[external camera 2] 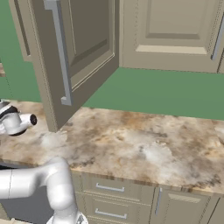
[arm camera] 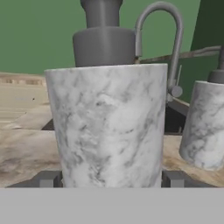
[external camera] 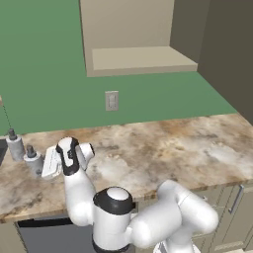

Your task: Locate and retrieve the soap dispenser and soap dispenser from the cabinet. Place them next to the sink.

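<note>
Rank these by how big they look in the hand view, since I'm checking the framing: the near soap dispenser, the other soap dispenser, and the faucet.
1. Near soap dispenser, largest because it sits between the fingertips.
2. Other soap dispenser, cut off at the edge.
3. Faucet.

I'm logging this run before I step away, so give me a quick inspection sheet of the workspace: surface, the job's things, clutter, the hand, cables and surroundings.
Surface: marbled brown-and-cream counter, bare over most of its width.
Job's things: two soap dispensers upright on the counter at its left end, the near dispenser and the far dispenser side by side, apart. The cabinet is open, its shelf board bare.
Clutter: nothing seen.
Hand: the hand is at the near dispenser's base, one finger on each side; whether they press on it cannot be told.
Cables: nothing seen.
Surroundings: green wall with a wall outlet, a curved faucet behind the dispensers, the open cabinet door, drawers under the counter.
</note>
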